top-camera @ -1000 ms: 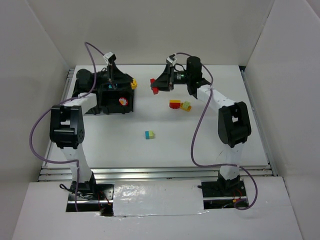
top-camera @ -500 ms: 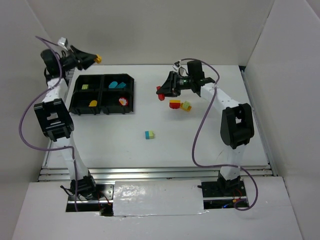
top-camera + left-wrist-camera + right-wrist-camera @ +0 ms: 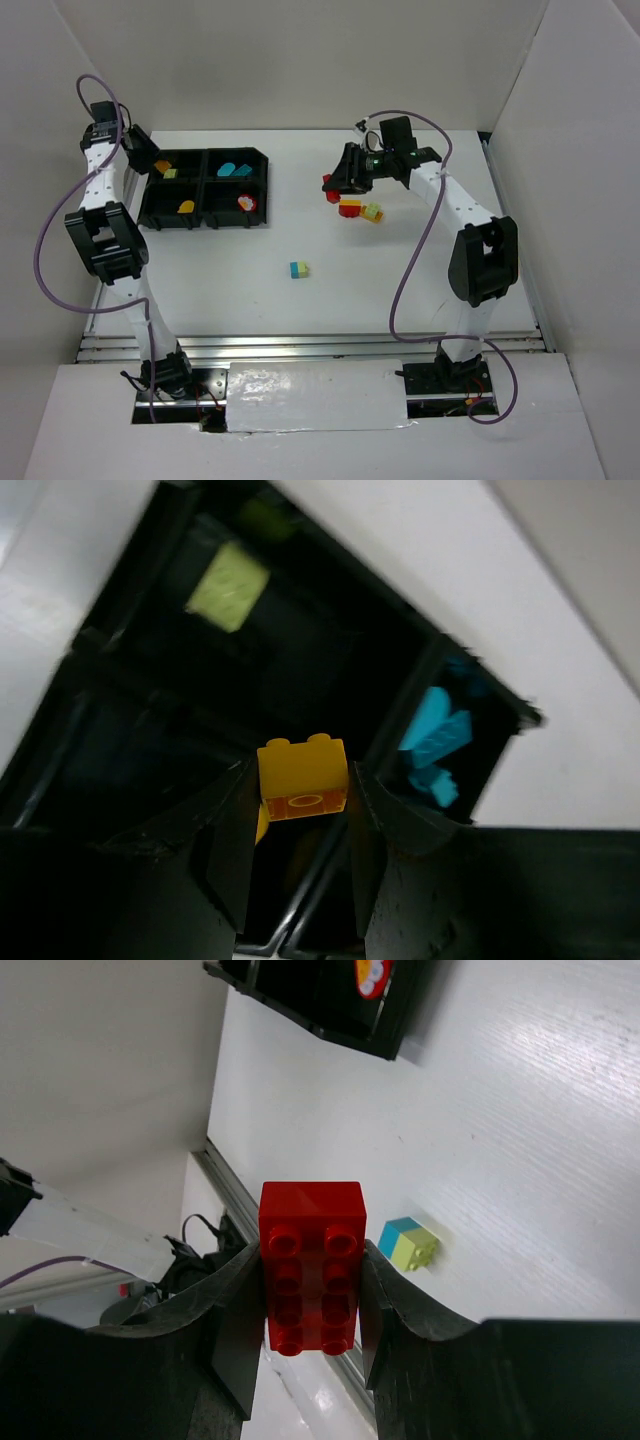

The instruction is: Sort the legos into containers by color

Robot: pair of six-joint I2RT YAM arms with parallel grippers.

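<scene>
The black tray (image 3: 203,190) lies at the back left. Its compartments hold a lime brick (image 3: 171,173), teal bricks (image 3: 233,170), a yellow brick (image 3: 186,206) and a red-and-white piece (image 3: 246,203). My left gripper (image 3: 152,162) is shut on a yellow brick (image 3: 302,778) above the tray's far-left part; the lime brick (image 3: 228,572) and teal bricks (image 3: 432,742) show below it. My right gripper (image 3: 335,185) is shut on a red brick (image 3: 312,1260) above the table, right of the tray. A red-yellow brick (image 3: 349,208), a lime-yellow brick (image 3: 372,212) and a teal-lime brick (image 3: 299,269) lie loose.
White walls enclose the table on the left, back and right. The teal-lime brick (image 3: 408,1243) lies on the white table below the right gripper's view, and the tray's corner (image 3: 330,1010) shows at the top there. A purple cable runs along each arm.
My left gripper, holding the yellow brick, swung up and left off the tray, then came down over its far-left part. My right gripper moved a little right and nearer with the red brick.
</scene>
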